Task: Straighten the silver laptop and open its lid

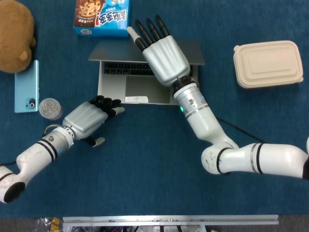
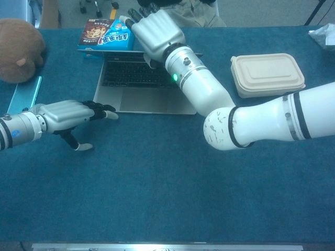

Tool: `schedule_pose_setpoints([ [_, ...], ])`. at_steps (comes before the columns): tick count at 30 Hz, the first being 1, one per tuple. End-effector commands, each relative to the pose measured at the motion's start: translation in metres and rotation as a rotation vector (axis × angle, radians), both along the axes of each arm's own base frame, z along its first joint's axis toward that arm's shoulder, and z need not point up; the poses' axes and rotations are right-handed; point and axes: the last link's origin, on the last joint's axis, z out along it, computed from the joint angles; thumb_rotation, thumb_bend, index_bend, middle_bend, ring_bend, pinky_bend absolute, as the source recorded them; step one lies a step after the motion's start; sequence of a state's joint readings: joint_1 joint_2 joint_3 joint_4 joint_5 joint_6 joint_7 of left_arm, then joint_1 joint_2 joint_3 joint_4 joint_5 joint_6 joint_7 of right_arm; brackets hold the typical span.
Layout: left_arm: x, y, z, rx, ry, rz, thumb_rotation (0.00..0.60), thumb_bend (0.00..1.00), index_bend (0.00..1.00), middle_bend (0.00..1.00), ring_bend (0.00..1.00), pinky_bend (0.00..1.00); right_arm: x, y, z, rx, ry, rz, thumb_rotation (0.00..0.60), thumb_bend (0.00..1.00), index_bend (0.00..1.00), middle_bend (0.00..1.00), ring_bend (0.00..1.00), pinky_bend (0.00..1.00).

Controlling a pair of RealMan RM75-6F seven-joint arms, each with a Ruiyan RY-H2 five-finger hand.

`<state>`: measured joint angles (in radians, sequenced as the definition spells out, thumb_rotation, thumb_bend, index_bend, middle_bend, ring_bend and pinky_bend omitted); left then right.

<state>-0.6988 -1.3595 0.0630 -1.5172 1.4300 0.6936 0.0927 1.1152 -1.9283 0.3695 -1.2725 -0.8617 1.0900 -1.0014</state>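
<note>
The silver laptop (image 1: 140, 89) lies square at the far middle of the blue table. Its keyboard and trackpad show, and its lid (image 1: 108, 50) stands partly raised. My right hand (image 1: 164, 55) lies flat against the lid with fingers stretched past the lid's top edge; how it bears on the lid is hidden. In the chest view the right hand (image 2: 157, 34) rises above the thin lid edge (image 2: 94, 50). My left hand (image 1: 87, 118) rests on the table holding nothing. Its dark fingertips (image 1: 112, 102) point at the laptop's front left corner, reaching over it.
A blue snack box (image 1: 101, 17) sits right behind the lid. A light blue phone (image 1: 26, 87) and a small round tin (image 1: 50, 108) lie left of the laptop, with a brown plush toy (image 1: 14, 34) beyond. A beige lidded food box (image 1: 268, 63) stands at the right.
</note>
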Motion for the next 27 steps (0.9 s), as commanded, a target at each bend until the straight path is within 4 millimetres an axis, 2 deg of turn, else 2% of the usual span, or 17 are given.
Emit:
schedule_pose_setpoints([
  [1,-0.001,0.000,0.000,0.001,0.002,0.003,0.543,0.31,0.00,0.00,0.00,0.00,-0.001,-0.005,0.004,-0.014,0.001,-0.004,0.600,0.39,0.00,0.02,0.00,0.03],
  [27,-0.004,0.000,-0.002,-0.002,0.026,0.002,0.540,0.31,0.00,0.00,0.00,0.00,-0.008,-0.050,0.032,-0.141,0.027,-0.056,0.600,0.39,0.00,0.02,0.00,0.03],
])
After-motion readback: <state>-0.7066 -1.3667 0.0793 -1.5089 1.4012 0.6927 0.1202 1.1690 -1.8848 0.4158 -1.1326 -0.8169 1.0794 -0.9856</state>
